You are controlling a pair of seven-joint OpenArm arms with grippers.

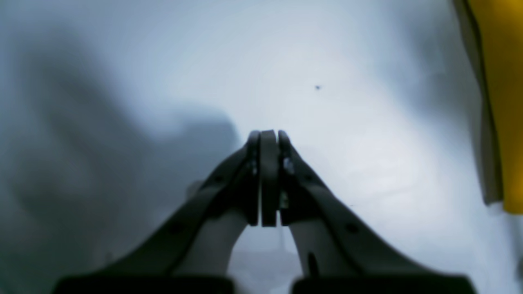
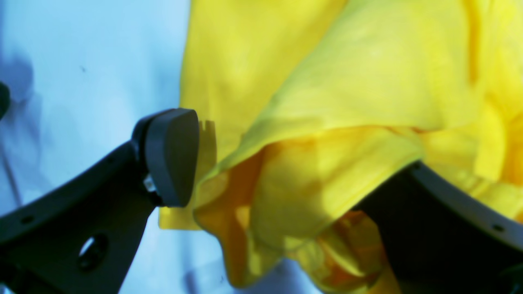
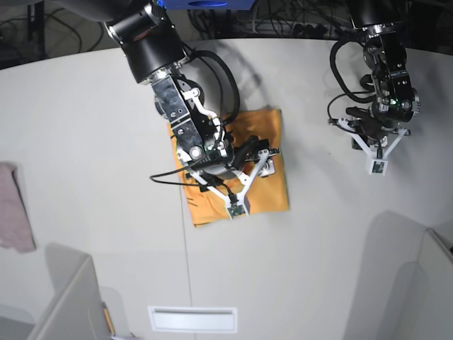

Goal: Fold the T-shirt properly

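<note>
Left wrist view: pale smooth tabletop (image 1: 359,122); left gripper (image 1: 269,175), tips together; shirt (image 1: 504,102) at right edge | Right wrist view: soft, crumpled cotton between wide-spread fingers (image 2: 171,159); risk: bunched fold dragged askew if fingers snag | Base view: shirt approx. rectangular, rumpled, under R. arm (image 3: 187,117)

The T-shirt (image 3: 269,190), plain orange-yellow, lies on the desk (image 3: 318,248) in the centre of the base view, partly bunched. A smooth flat panel with a straight outer edge runs down its right part; the middle is rumpled, much of it hidden. In the right wrist view, thick loose folds rise between the pincer's (image 2: 286,192) spread fingers, over a flatter yellow layer at upper centre.
</note>
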